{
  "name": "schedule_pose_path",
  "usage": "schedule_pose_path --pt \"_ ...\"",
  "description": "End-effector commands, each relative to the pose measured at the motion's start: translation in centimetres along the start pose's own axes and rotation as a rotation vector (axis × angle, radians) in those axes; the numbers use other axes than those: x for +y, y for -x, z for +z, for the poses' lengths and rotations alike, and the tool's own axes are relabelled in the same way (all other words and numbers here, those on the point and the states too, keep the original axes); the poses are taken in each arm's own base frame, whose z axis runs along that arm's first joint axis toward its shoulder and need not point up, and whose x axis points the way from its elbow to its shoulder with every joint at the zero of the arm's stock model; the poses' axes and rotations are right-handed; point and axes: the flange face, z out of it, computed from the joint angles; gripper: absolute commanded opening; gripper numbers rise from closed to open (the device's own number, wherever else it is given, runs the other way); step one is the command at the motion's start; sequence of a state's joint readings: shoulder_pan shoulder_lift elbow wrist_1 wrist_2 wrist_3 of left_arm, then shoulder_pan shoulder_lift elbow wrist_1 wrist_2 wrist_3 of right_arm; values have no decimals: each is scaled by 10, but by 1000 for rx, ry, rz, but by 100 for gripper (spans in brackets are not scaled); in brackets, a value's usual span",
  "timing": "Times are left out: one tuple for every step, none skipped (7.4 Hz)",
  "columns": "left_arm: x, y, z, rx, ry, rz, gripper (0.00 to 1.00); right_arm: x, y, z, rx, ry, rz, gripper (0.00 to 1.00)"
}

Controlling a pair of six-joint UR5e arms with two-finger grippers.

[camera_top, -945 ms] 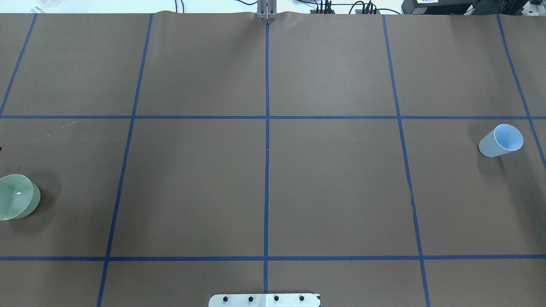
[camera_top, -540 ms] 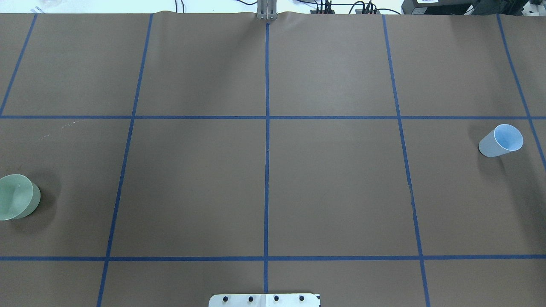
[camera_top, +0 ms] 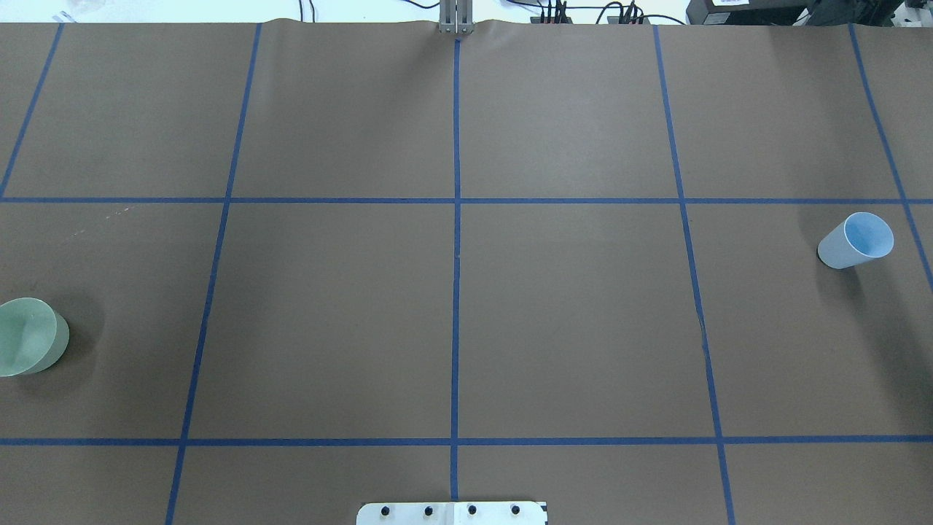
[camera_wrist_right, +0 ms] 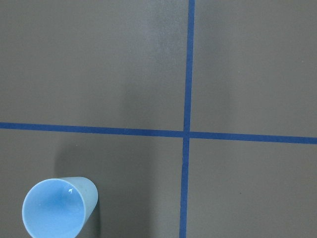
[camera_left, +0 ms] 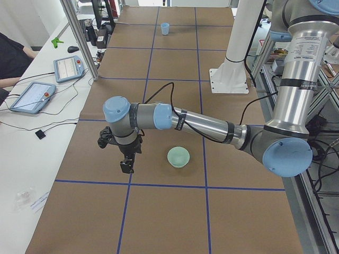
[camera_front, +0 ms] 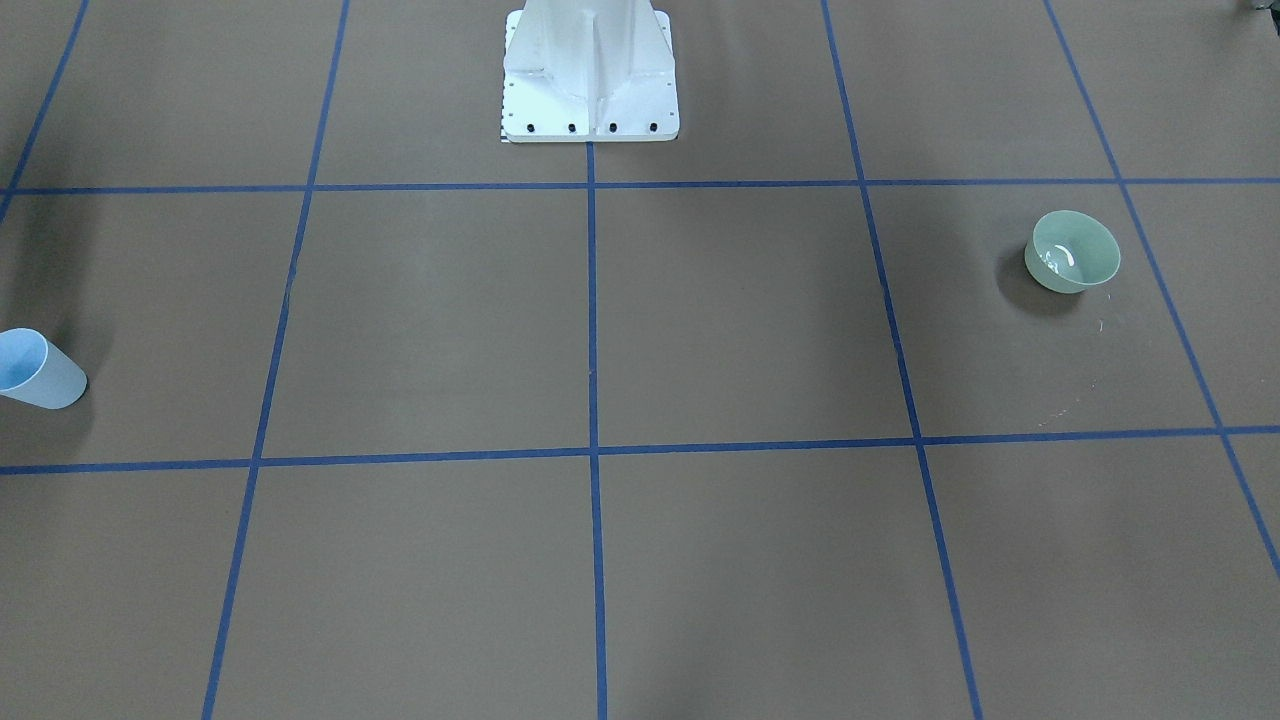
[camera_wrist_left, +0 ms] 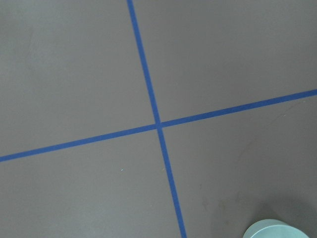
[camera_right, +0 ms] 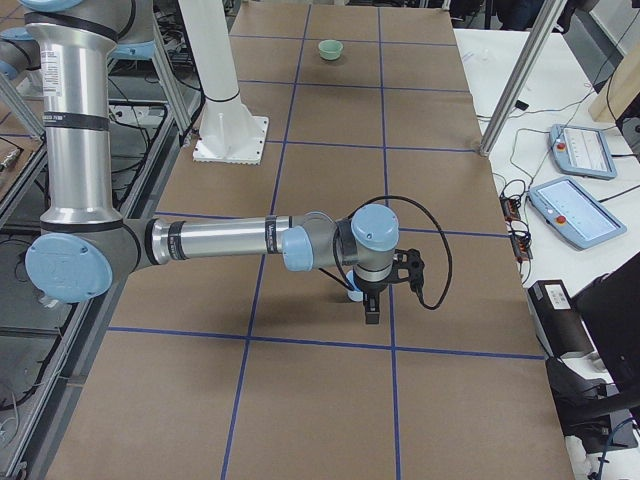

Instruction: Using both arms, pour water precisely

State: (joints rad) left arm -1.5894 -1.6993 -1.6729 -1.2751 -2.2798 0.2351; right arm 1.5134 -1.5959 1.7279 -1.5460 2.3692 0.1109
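A pale green bowl (camera_front: 1072,252) stands on the brown table, with shiny glints inside it. The left wrist view catches only the bowl's rim (camera_wrist_left: 275,229) at its bottom edge. My left arm (camera_left: 201,123) reaches over the table. Its left gripper (camera_left: 126,165) hangs just beside the bowl (camera_left: 178,157); I cannot tell its state. A pale blue cup (camera_top: 856,240) stands upright far to the other side, and is seen from above (camera_wrist_right: 58,208). The right gripper (camera_right: 372,312) hangs next to the cup (camera_right: 354,293), state unclear.
Blue tape lines (camera_top: 455,219) divide the table into squares. The white bolted pedestal (camera_front: 590,70) stands at the robot's edge. Side benches hold tablets (camera_left: 32,96) (camera_right: 578,212) and cables. A person's dark sleeve (camera_left: 10,58) rests on one bench. An aluminium post (camera_right: 520,75) stands nearby.
In the overhead view a bright glint inside the green bowl has faded and a dark speck at the left edge is gone. Bowl and cup have not moved.
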Motion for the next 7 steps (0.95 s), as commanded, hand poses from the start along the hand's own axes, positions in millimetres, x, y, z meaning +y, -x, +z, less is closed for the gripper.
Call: schedule_pose_path --pt "39 19 28 11 32 -45 100 22 -5 -15 -4 53 -6 100" --pt "46 26 36 7 7 -13 100 32 -20 -11 -8 65 -63 100" --pt "58 30 45 4 -17 8 100 37 -25 -9 -9 71 -64 100" --pt "59 27 42 -5 -35 13 100 41 -29 -5 -9 77 -58 100" --pt "59 22 39 -5 -42 20 100 42 -30 -6 -9 76 -57 100" --pt "58 16 31 -8 -53 29 100 42 -28 -6 -7 73 -58 100" --pt "58 12 27 -8 -60 26 100 42 -30 -5 -7 74 -56 100"
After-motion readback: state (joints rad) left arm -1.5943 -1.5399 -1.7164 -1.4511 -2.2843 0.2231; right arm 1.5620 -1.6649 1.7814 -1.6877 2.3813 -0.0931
